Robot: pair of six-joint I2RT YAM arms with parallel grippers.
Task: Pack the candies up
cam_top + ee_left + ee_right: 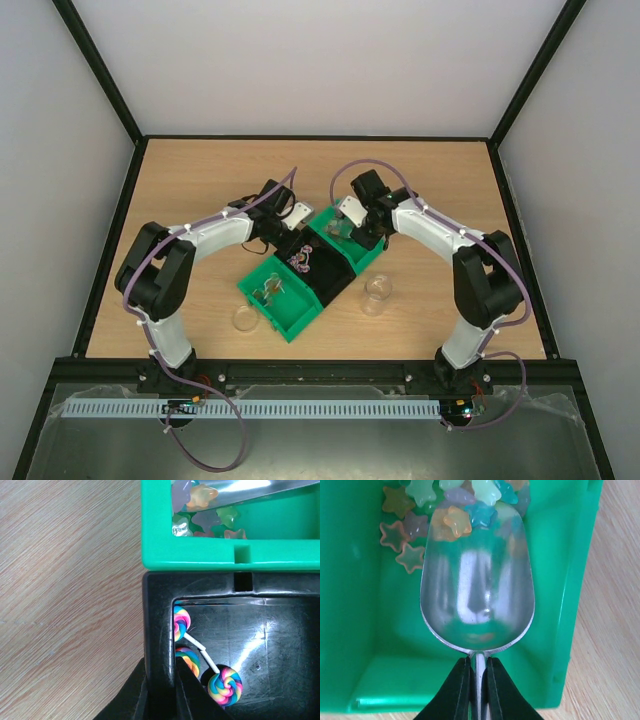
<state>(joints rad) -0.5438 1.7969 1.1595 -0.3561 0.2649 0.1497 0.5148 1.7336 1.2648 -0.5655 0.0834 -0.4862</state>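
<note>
the candies (455,510), a loose heap of tiny translucent stars in orange, green, teal and lilac, lie just ahead of the right pincer (477,667), at the far end of the green plastic bin (350,630). they look light, hard and slippery, too small to pinch, so probably best lifted from beneath with the shiny metal scoop (477,595), whose thin handle that pincer clamps tight. the left pincer (161,682) is closed narrowly on the wall of the black plastic bin (160,605).
</note>
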